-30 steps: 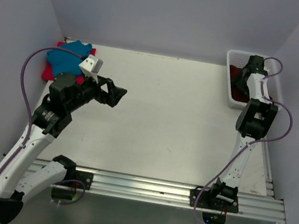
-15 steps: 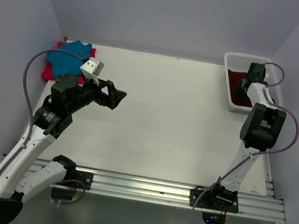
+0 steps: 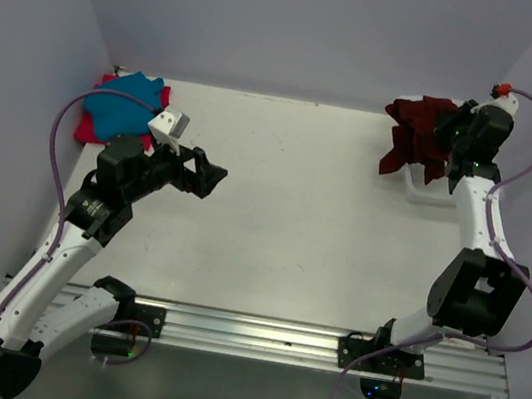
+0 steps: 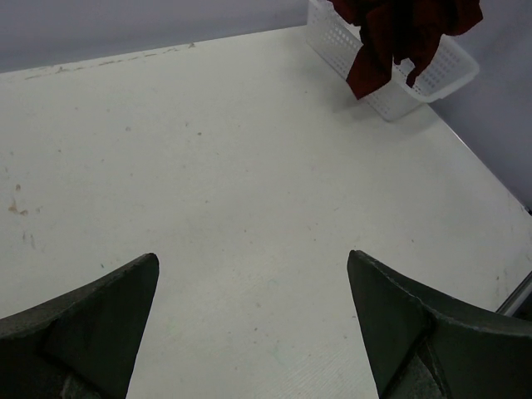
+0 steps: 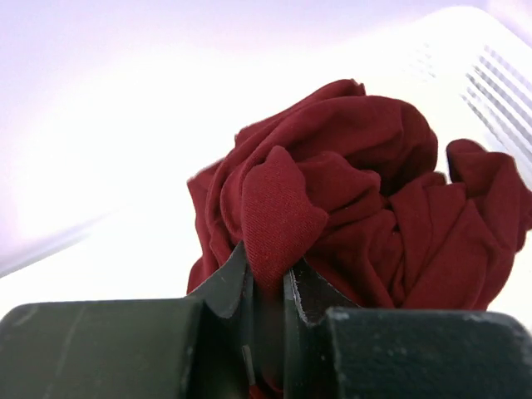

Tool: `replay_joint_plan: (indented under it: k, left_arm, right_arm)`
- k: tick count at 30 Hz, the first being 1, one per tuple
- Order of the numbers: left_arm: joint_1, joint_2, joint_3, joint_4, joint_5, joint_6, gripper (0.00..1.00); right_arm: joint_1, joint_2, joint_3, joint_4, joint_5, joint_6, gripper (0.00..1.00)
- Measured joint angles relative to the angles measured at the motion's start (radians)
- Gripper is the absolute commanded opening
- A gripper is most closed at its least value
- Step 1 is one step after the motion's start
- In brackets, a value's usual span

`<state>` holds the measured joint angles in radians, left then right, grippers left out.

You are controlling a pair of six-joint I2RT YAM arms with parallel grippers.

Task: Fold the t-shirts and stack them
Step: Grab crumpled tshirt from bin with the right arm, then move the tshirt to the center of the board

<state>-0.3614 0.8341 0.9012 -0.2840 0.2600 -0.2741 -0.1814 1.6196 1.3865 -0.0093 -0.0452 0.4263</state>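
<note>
Our right pincer [image 5: 268, 278] is clamped on a bunch of the maroon t-shirt [image 3: 417, 130], which dangles above the basket [image 4: 432, 79] far right. We want to swing it over the middle of the tabletop [image 3: 302, 226] and let the gaping, empty left pincer [image 3: 205, 172] catch a hem.

Maroon shirt [image 3: 416, 134] bunched, dangling from my right jaws, far right; teal shirt [image 3: 119, 105] atop red-pink shirt [image 3: 84, 129], far-left bench corner.

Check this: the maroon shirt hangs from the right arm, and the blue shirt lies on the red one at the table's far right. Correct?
No. The top view shows the blue shirt on the red shirt at the far left. The rest stands.
</note>
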Motion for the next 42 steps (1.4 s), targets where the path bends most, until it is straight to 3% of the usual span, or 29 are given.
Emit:
replay_joint_plan:
  k: [10,18,23,26,27,28,29,35,42]
  left_arm:
    - [0.0,-0.003,-0.017,0.019,0.013,-0.003,1.0]
    - [0.0,-0.014,-0.027,0.022,0.025,-0.005,1.0]
    - [0.0,-0.042,-0.045,0.027,0.024,-0.014,1.0]
    - [0.0,-0.059,-0.051,0.026,0.023,-0.021,1.0]
    - [0.0,-0.063,-0.052,0.027,0.023,-0.021,1.0]
    - [0.0,-0.067,-0.052,0.027,0.023,-0.021,1.0]
    - [0.0,-0.069,-0.052,0.027,0.023,-0.021,1.0]
    - [0.0,-0.072,-0.052,0.025,0.016,-0.021,1.0]
    - [0.0,-0.09,-0.052,0.013,0.005,-0.02,1.0]
  right_arm:
    - [0.011,-0.176,-0.099,0.156,-0.418,0.09,0.0]
    - [0.111,-0.206,-0.142,0.327,-0.794,0.25,0.0]
    - [0.217,-0.185,-0.15,0.562,-1.002,0.447,0.0]
    - [0.288,-0.118,-0.159,0.875,-1.11,0.683,0.0]
    - [0.311,-0.08,-0.154,0.977,-1.143,0.784,0.14]
    - [0.334,-0.036,-0.144,1.053,-1.175,0.888,0.77]
    - [0.359,0.015,-0.127,1.11,-1.206,0.982,0.99]
    - [0.448,0.198,-0.13,1.215,-1.264,1.22,0.99]
    - [0.436,0.166,-0.136,1.275,-1.291,1.209,0.99]
